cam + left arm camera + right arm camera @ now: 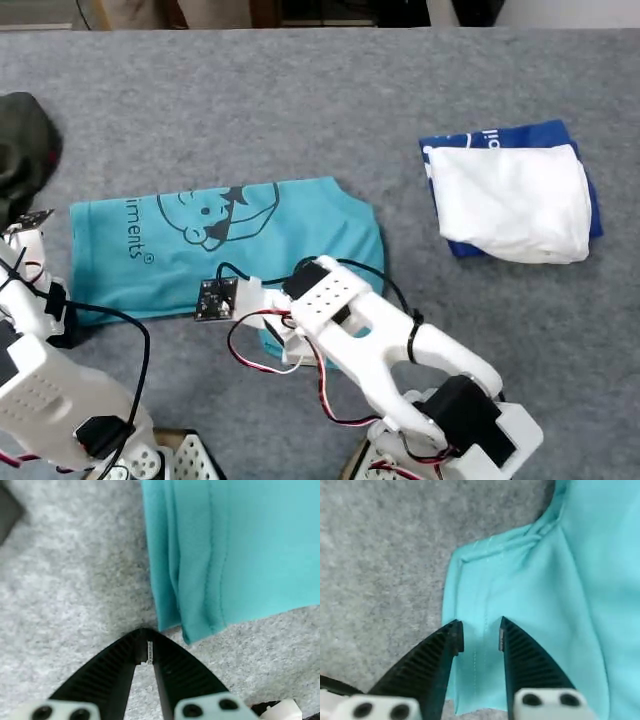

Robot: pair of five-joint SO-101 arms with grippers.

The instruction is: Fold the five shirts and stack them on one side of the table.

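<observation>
Grey fuzzy counter (300, 90) under everything. Progress as I read it: the folded white shirt (510, 205) sits on top of the folded blue shirt (545, 132) over on the far right side, so that pile looks started with two. The teal printed shirt (230, 240) lies mid-counter, partly folded and not squared up yet. The dark olive bundle of cloth (22, 150) at the left edge looks unfolded, I'd guess it's waiting its turn. That makes four garments I can count.

My left claw (145, 639) is closed tip to tip with nothing in it, resting on bare counter just beside the teal shirt's corner. My right claw (479, 630) is cracked open a little, tips either side of a hem ridge on the teal shirt, not gripping it.

Nothing seems to block the way to the pile, though the right arm's loose wires hang close over the cloth.
</observation>
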